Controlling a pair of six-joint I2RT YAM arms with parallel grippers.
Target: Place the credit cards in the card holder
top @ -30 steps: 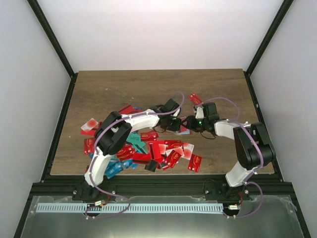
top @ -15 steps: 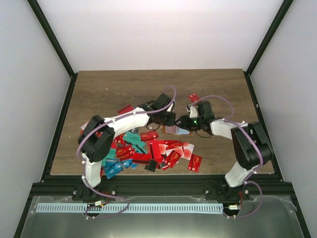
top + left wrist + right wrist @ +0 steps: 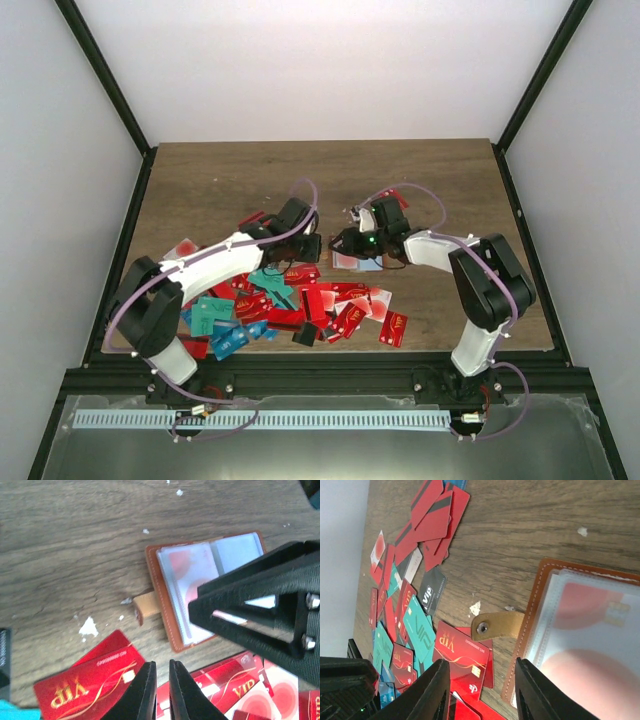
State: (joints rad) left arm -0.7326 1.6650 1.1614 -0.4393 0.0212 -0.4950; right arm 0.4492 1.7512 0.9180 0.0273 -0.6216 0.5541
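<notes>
Two grippers at the open card holder (image 3: 347, 263) near mid-table.
The wooden table (image 3: 200, 180) carries a loose heap of credit cards (image 3: 300, 305), mostly red with some teal and blue, spread at 7 o'clock of the card holder. The holder lies flat with its clear sleeves up, a white card with red circles showing inside. The right gripper (image 3: 345, 243) hangs over its 12 o'clock edge, fingers partly spread and gripping nothing. The left gripper (image 3: 318, 246) sits at the holder's 9 o'clock, fingers almost together and empty. The brown snap strap (image 3: 496, 625) sticks out toward the heap.
</notes>
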